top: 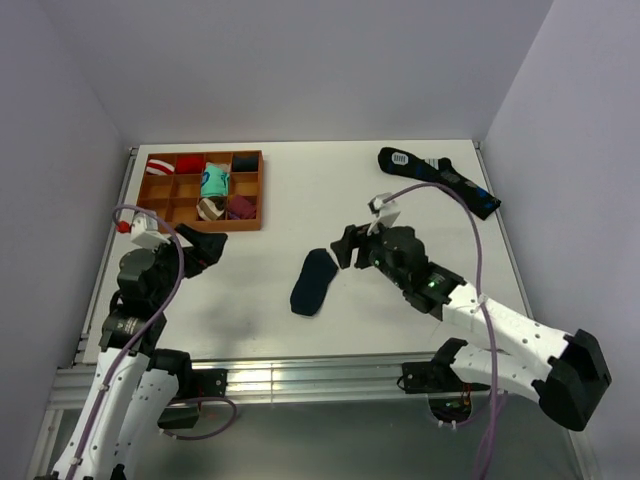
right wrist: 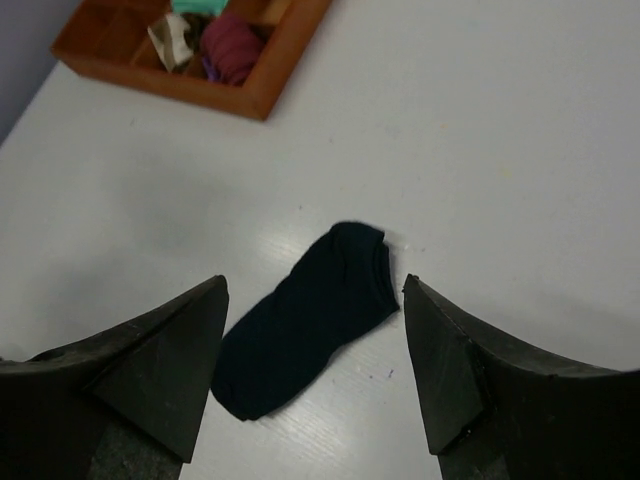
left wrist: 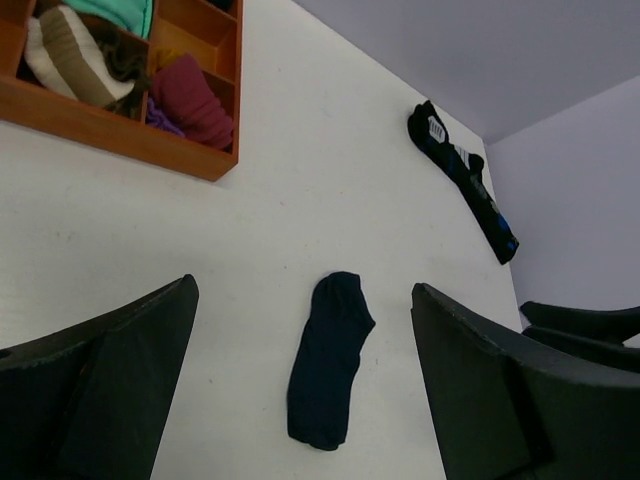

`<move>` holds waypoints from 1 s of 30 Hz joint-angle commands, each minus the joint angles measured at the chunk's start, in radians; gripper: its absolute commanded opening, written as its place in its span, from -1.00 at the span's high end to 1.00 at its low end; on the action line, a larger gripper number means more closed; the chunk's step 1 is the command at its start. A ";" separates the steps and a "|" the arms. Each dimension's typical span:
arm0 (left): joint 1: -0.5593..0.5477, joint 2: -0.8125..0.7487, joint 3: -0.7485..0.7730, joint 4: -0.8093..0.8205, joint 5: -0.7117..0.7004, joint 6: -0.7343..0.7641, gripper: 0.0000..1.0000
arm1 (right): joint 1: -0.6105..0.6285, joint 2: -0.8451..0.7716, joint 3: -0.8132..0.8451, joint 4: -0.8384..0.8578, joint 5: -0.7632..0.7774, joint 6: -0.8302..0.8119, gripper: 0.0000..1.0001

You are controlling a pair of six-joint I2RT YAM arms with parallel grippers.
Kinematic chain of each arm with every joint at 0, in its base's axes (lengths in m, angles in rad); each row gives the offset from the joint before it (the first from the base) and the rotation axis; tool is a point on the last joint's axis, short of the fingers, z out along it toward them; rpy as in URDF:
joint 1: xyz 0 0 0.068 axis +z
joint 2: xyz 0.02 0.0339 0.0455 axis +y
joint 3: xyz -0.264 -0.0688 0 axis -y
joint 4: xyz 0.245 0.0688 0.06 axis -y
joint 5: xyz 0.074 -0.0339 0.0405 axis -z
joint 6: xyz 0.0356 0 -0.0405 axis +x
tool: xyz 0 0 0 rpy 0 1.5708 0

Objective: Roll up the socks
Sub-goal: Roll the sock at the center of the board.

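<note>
Both arms had white link shells and black joint housings. The left arm [top: 110,390] carried a lilac cable [top: 178,275] looped over its wrist, beside a white bracket with a red tip [top: 124,227]. The right arm [top: 500,325] bore a longer lilac cable [top: 478,250] and a green light [top: 432,284]. The left gripper [top: 212,250] and right gripper [top: 340,248] were matte black, with broad wedge-shaped fingers [right wrist: 150,380]
</note>
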 commanded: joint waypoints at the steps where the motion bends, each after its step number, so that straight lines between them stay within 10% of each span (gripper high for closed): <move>1: -0.001 -0.001 -0.069 0.101 0.026 -0.056 -0.87 | 0.063 0.064 -0.074 0.184 -0.026 -0.018 -0.54; 30: -0.259 0.209 -0.262 0.417 -0.134 -0.098 -0.72 | 0.407 0.512 -0.258 0.690 0.114 -0.090 0.00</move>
